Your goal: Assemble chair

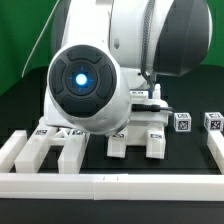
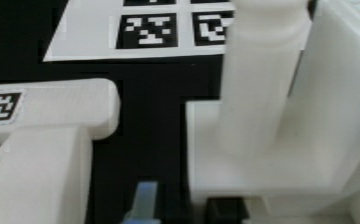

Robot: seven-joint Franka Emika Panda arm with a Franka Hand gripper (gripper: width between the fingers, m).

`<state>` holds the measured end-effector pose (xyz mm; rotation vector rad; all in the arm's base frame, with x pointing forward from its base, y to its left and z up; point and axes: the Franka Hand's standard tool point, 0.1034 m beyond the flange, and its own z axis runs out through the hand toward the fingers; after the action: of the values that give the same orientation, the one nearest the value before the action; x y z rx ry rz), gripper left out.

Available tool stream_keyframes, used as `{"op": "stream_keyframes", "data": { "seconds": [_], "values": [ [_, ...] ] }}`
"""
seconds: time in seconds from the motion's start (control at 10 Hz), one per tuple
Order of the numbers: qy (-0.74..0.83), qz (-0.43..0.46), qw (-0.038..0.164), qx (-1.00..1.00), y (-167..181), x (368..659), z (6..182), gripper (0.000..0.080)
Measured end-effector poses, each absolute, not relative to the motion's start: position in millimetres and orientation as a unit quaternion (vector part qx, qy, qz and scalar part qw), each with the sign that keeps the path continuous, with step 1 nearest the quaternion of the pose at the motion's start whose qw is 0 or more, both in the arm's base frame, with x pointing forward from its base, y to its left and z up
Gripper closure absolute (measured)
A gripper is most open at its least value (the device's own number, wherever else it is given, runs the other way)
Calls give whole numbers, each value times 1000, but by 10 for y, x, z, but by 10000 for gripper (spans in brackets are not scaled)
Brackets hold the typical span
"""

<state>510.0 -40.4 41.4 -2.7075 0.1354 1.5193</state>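
Light was bright and even. The chunky matte white plastic chair pieces (image 1: 135, 140) nearly washed out against the black counter (image 1: 188, 155). In the wrist view, the nearest white upright slab (image 2: 275, 100) looked soft and unfocused.

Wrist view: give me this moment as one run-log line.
gripper shut, grip on anything not clear | tall white chair piece close by | tagged white bar beside it, apart | marker board behind
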Motion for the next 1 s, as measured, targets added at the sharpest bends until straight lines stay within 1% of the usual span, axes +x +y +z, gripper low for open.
{"op": "stream_keyframes", "data": {
  "seconds": [0.3, 0.4, 0.5, 0.6, 0.7, 0.8, 0.9, 1.0],
  "values": [
    [44, 488, 17, -871, -405, 5102, 411, 767],
    [44, 486, 17, -873, -409, 5110, 402, 695],
    [44, 485, 16, -873, -412, 5116, 397, 548],
    [44, 482, 16, -875, -415, 5125, 390, 548],
    [44, 481, 16, -876, -417, 5131, 385, 413],
    [44, 480, 16, -876, -419, 5133, 384, 231],
    [44, 480, 16, -876, -421, 5135, 382, 231],
    [44, 479, 16, -876, -422, 5138, 381, 167]
  ]
}}
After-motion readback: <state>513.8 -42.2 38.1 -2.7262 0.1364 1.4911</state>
